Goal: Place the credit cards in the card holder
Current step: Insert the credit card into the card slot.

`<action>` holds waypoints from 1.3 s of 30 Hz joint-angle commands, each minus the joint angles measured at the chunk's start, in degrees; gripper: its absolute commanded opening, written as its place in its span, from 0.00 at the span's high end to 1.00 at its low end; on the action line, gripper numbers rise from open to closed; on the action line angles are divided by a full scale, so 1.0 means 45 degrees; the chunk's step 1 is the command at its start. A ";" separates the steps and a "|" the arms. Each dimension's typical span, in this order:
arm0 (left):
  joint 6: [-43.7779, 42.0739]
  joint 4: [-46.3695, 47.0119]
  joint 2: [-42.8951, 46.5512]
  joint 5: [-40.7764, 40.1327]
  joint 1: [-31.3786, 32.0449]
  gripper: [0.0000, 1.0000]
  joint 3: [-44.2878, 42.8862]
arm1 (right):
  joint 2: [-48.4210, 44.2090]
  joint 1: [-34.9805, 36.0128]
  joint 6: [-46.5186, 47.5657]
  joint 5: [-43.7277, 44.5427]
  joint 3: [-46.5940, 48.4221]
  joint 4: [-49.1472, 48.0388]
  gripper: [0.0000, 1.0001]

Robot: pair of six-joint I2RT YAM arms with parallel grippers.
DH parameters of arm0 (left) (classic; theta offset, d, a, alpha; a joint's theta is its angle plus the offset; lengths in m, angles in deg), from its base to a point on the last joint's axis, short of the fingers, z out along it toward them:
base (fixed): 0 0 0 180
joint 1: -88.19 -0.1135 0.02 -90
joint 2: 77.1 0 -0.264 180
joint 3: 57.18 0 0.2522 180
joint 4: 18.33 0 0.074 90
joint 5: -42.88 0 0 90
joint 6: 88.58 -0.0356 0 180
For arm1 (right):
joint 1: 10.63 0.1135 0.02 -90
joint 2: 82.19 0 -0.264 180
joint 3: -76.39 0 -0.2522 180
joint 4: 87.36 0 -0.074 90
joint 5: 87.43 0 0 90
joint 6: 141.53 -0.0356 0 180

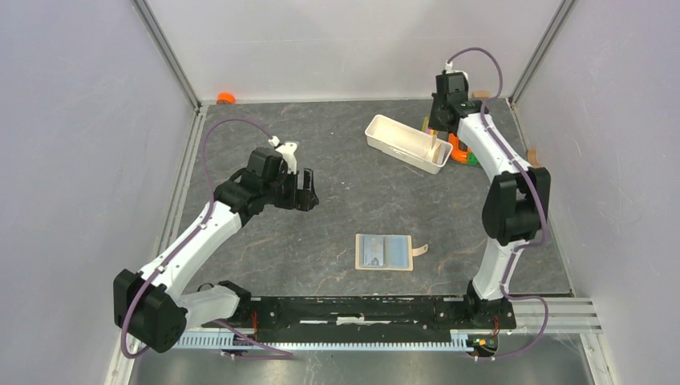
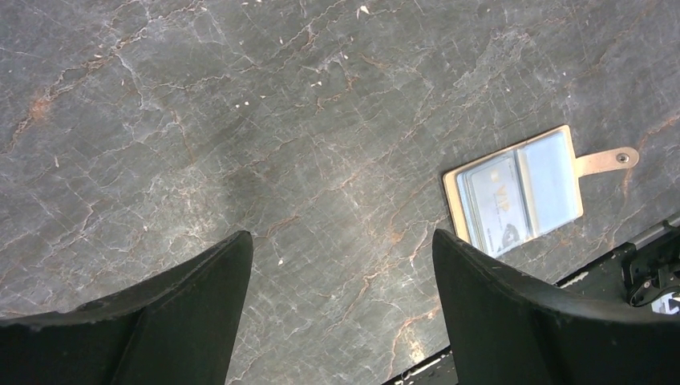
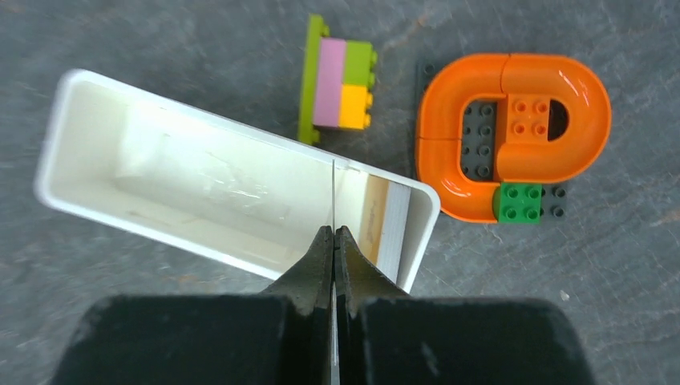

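The tan card holder (image 1: 384, 252) lies open on the table near the front, snap tab to the right; a pale blue-grey printed card sits in its left pocket. It also shows in the left wrist view (image 2: 517, 192). My left gripper (image 1: 307, 192) is open and empty above bare table, left of and beyond the holder; its jaws stand wide apart in the left wrist view (image 2: 341, 241). My right gripper (image 3: 333, 231) is shut on a thin card (image 3: 332, 192) seen edge-on, over the right end of the white tray (image 3: 200, 128). More cards (image 3: 385, 220) lean in that end.
The white tray (image 1: 385, 140) stands at the back right. Beside it lie an orange ring of toy blocks (image 3: 513, 136) and a green, pink and yellow brick stack (image 3: 341, 84). A small orange object (image 1: 226, 98) sits at the back left corner.
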State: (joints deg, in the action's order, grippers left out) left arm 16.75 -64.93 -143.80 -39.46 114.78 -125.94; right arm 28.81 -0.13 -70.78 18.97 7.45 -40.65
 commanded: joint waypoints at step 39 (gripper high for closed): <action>0.7999 0.9440 -0.3690 0.0744 0.4848 0.25 0.4884 | -1.1450 0.1296 -0.5490 -1.2024 -1.8484 -0.9456 1.00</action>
State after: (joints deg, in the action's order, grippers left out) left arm 50.98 -25.65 -159.14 -36.03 136.17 -104.48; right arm -24.02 5.03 -94.45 -33.70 -75.04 -78.31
